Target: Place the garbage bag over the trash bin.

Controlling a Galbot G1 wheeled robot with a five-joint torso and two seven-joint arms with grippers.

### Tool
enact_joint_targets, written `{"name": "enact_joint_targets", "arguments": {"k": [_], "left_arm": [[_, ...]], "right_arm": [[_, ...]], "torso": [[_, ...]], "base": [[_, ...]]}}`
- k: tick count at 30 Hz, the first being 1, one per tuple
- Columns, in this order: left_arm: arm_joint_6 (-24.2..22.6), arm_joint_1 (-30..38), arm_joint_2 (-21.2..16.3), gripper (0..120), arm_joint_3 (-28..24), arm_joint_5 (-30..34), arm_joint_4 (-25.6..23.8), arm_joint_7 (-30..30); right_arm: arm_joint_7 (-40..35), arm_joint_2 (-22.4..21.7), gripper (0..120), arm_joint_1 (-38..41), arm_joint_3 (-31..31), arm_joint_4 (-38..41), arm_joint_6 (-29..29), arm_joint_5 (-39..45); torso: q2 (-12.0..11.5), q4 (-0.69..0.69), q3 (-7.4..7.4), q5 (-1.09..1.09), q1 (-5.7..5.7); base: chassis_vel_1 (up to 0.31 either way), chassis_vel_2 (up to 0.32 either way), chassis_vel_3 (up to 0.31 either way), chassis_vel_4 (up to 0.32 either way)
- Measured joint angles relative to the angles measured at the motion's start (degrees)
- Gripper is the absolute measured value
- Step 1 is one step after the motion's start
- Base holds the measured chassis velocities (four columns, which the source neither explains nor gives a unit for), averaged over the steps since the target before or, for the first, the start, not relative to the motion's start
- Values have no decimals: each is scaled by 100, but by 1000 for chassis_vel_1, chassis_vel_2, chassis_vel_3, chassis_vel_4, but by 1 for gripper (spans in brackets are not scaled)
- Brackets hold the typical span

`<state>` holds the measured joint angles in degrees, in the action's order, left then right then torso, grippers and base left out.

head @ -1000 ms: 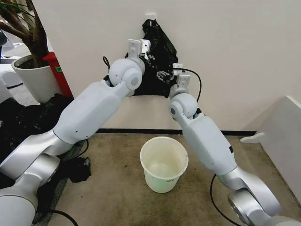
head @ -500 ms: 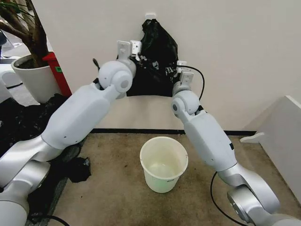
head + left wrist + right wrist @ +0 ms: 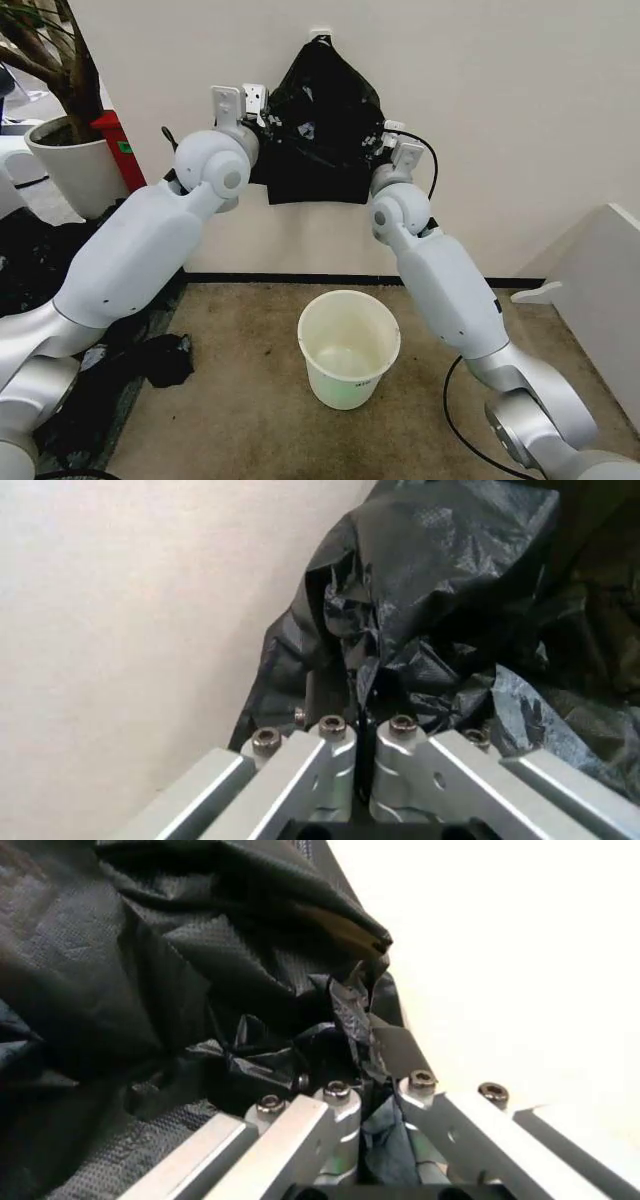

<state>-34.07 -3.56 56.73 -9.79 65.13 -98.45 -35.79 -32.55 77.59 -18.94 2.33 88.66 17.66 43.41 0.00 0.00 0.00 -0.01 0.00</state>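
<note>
Nearest, the trash bin [image 3: 349, 347] stands open on the brown carpet [image 3: 250, 400], unlined. Above it, against the white wall [image 3: 500, 100], the left pincer [image 3: 363, 739] and right pincer [image 3: 372, 1095] each pinch an edge of the garbage bag [image 3: 320, 130], hanging spread between them. Next, I judge: lower its mouth over the rim.

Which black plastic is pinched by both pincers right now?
The garbage bag hanging on the wall, above the trash bin; not the black plastic heap on the floor.
</note>
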Motion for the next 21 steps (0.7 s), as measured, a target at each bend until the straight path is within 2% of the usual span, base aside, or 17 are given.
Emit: {"name": "enact_joint_targets", "arguments": {"k": [9, 12, 15, 16, 21], "left_arm": [[92, -64, -90, 0, 60, 218, -113, 12], [41, -199, -209, 0, 45, 278, -298, 8], [62, -542, -424, 0, 52, 505, -754, -81], [62, -542, -424, 0, 52, 505, -754, -81], [423, -1166, -840, 0, 283, 1248, -1685, -62]], "right_arm": [[-42, -161, 0, -48, 83, 172, 26, 494], [-66, -275, 0, -336, 64, 350, 77, 589], [-197, -570, 0, -849, 60, 882, 145, 836], [-197, -570, 0, -849, 60, 882, 145, 836], [-300, -1411, 0, -1419, 350, 2194, 365, 1630]], "torso": [[0, 0, 0, 0, 0], [0, 1, 0, 2, 0], [0, 0, 1, 4, 0], [0, 0, 1, 4, 0], [0, 0, -1, 1, 0]], "base": [[0, 0, 0, 0], [0, 0, 0, 0], [0, 0, 0, 0], [0, 0, 0, 0], [0, 0, 0, 0]]}}
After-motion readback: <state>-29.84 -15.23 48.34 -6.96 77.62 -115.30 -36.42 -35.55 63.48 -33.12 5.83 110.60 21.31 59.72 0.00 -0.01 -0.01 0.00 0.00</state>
